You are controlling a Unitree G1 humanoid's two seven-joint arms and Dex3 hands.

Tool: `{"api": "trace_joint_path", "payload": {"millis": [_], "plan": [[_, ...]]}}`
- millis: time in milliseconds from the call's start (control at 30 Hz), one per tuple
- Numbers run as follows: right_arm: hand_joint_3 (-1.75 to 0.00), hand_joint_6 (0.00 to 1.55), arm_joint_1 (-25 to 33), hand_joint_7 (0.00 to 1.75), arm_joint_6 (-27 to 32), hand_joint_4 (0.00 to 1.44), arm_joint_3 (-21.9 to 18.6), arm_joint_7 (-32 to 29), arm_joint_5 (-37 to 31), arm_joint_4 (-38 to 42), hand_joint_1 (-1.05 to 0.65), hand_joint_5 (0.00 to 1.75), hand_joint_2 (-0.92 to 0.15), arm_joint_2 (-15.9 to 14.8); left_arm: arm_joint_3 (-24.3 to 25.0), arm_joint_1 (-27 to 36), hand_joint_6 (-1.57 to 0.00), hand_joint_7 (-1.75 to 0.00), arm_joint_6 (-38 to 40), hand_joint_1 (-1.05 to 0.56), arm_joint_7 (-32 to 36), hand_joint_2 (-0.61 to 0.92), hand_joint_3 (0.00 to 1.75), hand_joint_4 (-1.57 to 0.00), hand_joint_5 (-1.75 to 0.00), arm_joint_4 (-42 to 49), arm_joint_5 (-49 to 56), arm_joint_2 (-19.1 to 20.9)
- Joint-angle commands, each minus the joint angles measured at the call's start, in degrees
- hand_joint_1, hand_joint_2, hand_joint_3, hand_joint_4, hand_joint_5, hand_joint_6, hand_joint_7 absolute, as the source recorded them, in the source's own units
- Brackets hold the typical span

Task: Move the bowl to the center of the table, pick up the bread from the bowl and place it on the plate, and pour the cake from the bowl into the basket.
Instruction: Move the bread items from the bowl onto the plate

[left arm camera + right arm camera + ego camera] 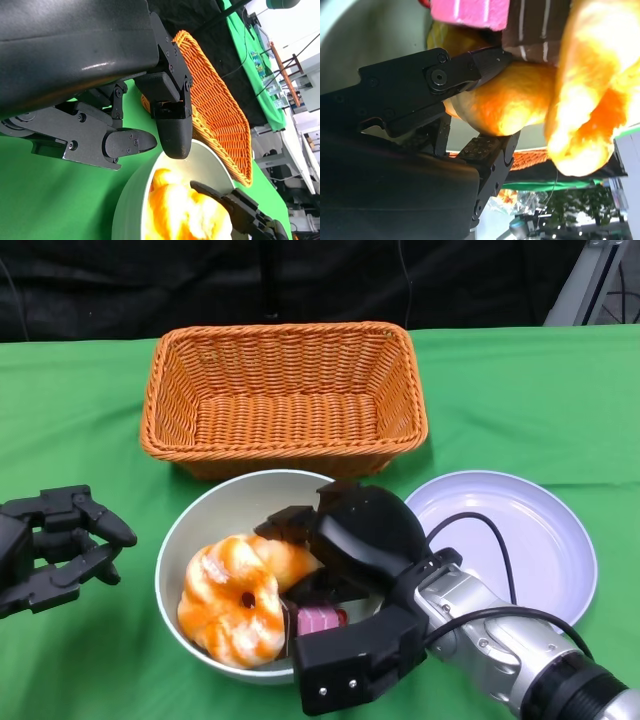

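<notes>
A table (80, 420) is covered with green cloth; on it are set a wicker basket (284, 396), a bowl (215, 515) and a white plate (520, 540).

light: bright, even | shadows: soft | wrist views: close-range blur, overexposed bread (590, 90)

Pale round bowl (200, 530) holds glazed orange ring bread (232, 602), pink-brown cake (318, 619); orange wicker basket (283, 395) behind, white plate (530, 540) right.
</notes>
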Motion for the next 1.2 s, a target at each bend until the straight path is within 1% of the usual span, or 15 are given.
{"api": "trace_joint_path", "payload": {"millis": [33, 133, 200, 233, 267, 400, 500, 700, 800, 867, 933, 1000, 1067, 1133, 1200], "plan": [[-0.03, 0.61, 0.3, 1.08, -2.19, 0.56, -2.36, -2.27, 2.4, -0.47, -0.3, 1.57, -0.92, -1.32, -0.12, -0.27, -0.79, -1.08, -0.58, -0.1, 0.9, 0.92, 0.38, -0.76, -1.33, 0.05, 0.81, 0.89], [-0.03, 0.6, 0.41, 1.09, -4.21, 0.53, -5.24, -3.36, 5.08, -3.22, -0.27, 1.55, -0.92, -1.86, -0.24, -0.42, -0.79, -1.08, -0.72, -0.09, 1.28, 0.92, 0.38, -0.76, -1.33, 0.39, 1.06, 0.79], [-0.02, 0.67, 0.84, 0.99, -4.65, 0.56, -6.38, -3.09, 5.84, -5.47, -0.26, 1.51, -0.92, -2.48, -0.27, -0.48, -0.79, -1.08, -0.84, -0.09, 1.36, 0.92, 0.37, -0.76, -1.33, 0.45, 1.27, 0.75], [-0.03, 0.72, 1.17, 0.89, -4.49, 0.56, -6.77, -2.49, 6.13, -6.7, -0.26, 1.5, -0.92, -2.78, -0.29, -0.48, -0.78, -1.08, -0.89, -0.09, 1.43, 0.92, 0.37, -0.75, -1.33, 0.45, 1.36, 0.74], [-0.03, 0.74, 1.43, 0.84, -4.32, 0.57, -7.02, -2.01, 6.23, -7.55, -0.26, 1.49, -0.92, -2.95, -0.3, -0.48, -0.78, -1.09, -0.91, -0.09, 1.48, 0.92, 0.37, -0.75, -1.33, 0.43, 1.41, 0.73], [-0.01, 0.82, 2.96, 0.71, -4.9, 0.62, -8.08, -1.13, 7.23, -10.72, -0.24, 1.42, -0.91, -3.74, -0.46, -0.44, -0.77, -1.1, -0.85, -0.1, 1.84, 0.92, 0.36, -0.74, -1.34, 0.37, 1.73, 0.74], [0.0, 0.86, 4.45, 0.66, -5.79, 0.65, -8.95, -0.17, 8.25, -13.41, -0.23, 1.39, -0.91, -4.46, -0.6, -0.46, -0.77, -1.1, -0.97, -0.11, 2.06, 0.92, 0.36, -0.73, -1.33, 0.44, 1.89, 0.76], [0.0, 0.88, 5.78, 0.62, -6.07, 0.67, -9.88, 1.23, 9.07, -15.44, -0.23, 1.38, -0.91, -4.55, -0.74, -0.45, -0.77, -1.09, -0.9, -0.11, 2.33, 0.92, 0.35, -0.72, -1.33, 0.41, 2.0, 0.83], [0.0, 0.89, 15.06, 0.63, -6.78, 0.66, -13.75, 7.62, 14.5, -30.69, -0.2, 1.4, -0.91, -9.46, -1.04, -0.94, -0.77, -1.09, -0.97, -0.1, 3.11, 0.92, 0.35, -0.73, -1.33, 0.97, 2.69, 0.61], [0.0, 0.89, 19.01, 0.64, -6.42, 0.66, -15.66, 10.58, 16.08, -37.09, -0.19, 1.39, -0.9, -11.54, -1.16, -1.31, -0.78, -1.09, -0.92, -0.09, 3.55, 0.92, 0.35, -0.74, -1.33, 1.31, 2.94, 0.47], [0.0, 0.89, 20.94, 0.66, -6.03, 0.67, -16.81, 12.38, 16.67, -40.18, -0.16, 1.39, -0.89, -12.25, -1.29, -1.5, -0.78, -1.08, -0.9, -0.1, 3.93, 0.92, 0.35, -0.75, -1.34, 1.49, 3.17, 0.45], [0.0, 0.89, 21.64, 0.66, -5.64, 0.67, -17.32, 13.49, 16.78, -41.37, -0.16, 1.39, -0.89, -12.18, -1.31, -1.58, -0.78, -1.08, -0.96, -0.11, 4.06, 0.92, 0.36, -0.76, -1.34, 1.62, 3.29, 0.45], [0.0, 0.89, 25.6, 0.67, -6.36, 0.69, -20.55, 14.26, 18.6, -44.61, -0.13, 1.4, -0.88, -14.44, -1.46, -2.35, -0.78, -1.08, -1.14, -0.11, 4.51, 0.92, 0.35, -0.75, -1.34, 2.61, 3.85, 0.34], [0.0, 0.89, 28.48, 0.68, -6.8, 0.69, -23.11, 14.89, 19.98, -46.47, -0.11, 1.41, -0.87, -15.9, -1.54, -2.88, -0.78, -1.08, -1.27, -0.11, 4.77, 0.92, 0.35, -0.75, -1.34, 3.4, 4.07, 0.29], [0.0, 0.88, 30.53, 0.69, -7.0, 0.7, -25.15, 15.0, 20.79, -47.09, -0.06, 1.37, -0.86, -16.65, -1.55, -3.18, -0.79, -1.08, -1.32, -0.12, 4.88, 0.91, 0.35, -0.74, -1.33, 4.0, 4.02, 0.32]]}}
